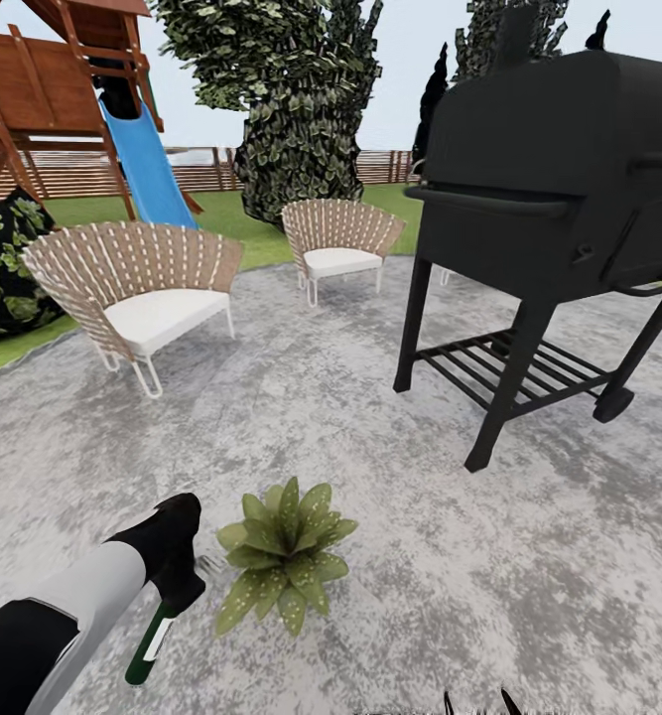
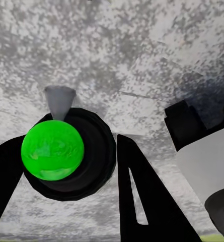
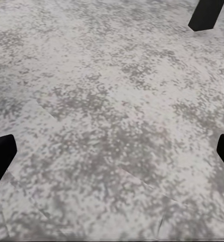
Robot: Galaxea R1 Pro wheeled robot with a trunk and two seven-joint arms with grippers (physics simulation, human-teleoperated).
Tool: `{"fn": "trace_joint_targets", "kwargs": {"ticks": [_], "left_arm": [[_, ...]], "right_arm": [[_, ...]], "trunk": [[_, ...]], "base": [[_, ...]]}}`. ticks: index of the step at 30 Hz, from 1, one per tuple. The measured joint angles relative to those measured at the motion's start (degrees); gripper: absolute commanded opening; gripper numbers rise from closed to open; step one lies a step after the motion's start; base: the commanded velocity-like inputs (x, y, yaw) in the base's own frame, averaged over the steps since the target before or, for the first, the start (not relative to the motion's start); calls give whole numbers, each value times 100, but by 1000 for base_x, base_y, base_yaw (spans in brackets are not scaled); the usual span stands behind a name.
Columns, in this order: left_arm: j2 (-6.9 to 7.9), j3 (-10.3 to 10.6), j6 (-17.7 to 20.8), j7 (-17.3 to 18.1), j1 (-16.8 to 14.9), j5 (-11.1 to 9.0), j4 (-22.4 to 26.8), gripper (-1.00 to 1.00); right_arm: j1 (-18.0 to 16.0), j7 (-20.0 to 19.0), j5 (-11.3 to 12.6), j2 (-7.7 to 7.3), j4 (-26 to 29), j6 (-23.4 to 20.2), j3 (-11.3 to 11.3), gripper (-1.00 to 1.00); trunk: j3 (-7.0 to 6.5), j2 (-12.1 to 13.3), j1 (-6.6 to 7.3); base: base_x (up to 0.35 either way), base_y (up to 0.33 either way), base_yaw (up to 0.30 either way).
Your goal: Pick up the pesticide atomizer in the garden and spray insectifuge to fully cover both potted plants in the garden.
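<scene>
Gripping the pesticide atomizer (image 1: 152,636), the left hand (image 1: 177,556) is seen at the lower left of the head view, its dark fingers closed around the bottle's upper part while the green body with its white label hangs below. In the left wrist view the bottle's bright green top knob is framed by the black fingers (image 2: 147,201), above the mottled grey patio (image 2: 142,60). Just beside the hand, at lower centre, one potted plant (image 1: 286,554) is spread on the paving. The right hand (image 3: 112,151) is held open over bare patio, its fingertips (image 3: 0,159) well apart. Farther off, two woven chairs (image 1: 137,288) and a black grill (image 1: 559,199) are placed, with a blue slide (image 1: 150,169) and fence (image 1: 72,169) beyond.
</scene>
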State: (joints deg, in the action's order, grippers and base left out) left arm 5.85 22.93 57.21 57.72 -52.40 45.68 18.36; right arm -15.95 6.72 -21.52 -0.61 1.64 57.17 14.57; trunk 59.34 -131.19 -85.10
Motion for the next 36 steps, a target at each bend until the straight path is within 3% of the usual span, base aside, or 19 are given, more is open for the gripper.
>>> {"fn": "trace_joint_targets", "kwargs": {"ticks": [14, 26, 32, 36], "left_arm": [[-12, -30, -12, 7, 1, -1, -50, -100], [16, -1, -16, 80, -127, -12, -32, -100], [12, 12, -31, 38, -41, 5, 4, -100], [3, -15, -38, -357, -5, 19, -10, -100]], "right_arm": [[0, 2, -1, -1, 1, 4, -1, 100], [-1, 2, -9, -9, -10, 3, -1, 100], [-1, -2, -17, -17, -10, 2, -1, 100], [-1, -22, -40, -44, -14, 2, -8, 100]], "trunk": [[0, 0, 0], [0, 0, 0], [0, 0, 0], [0, 0, 0]], "base": [[22, 243, -291], [0, 3, -20], [0, 0, 0], [0, 0, 0]]}}
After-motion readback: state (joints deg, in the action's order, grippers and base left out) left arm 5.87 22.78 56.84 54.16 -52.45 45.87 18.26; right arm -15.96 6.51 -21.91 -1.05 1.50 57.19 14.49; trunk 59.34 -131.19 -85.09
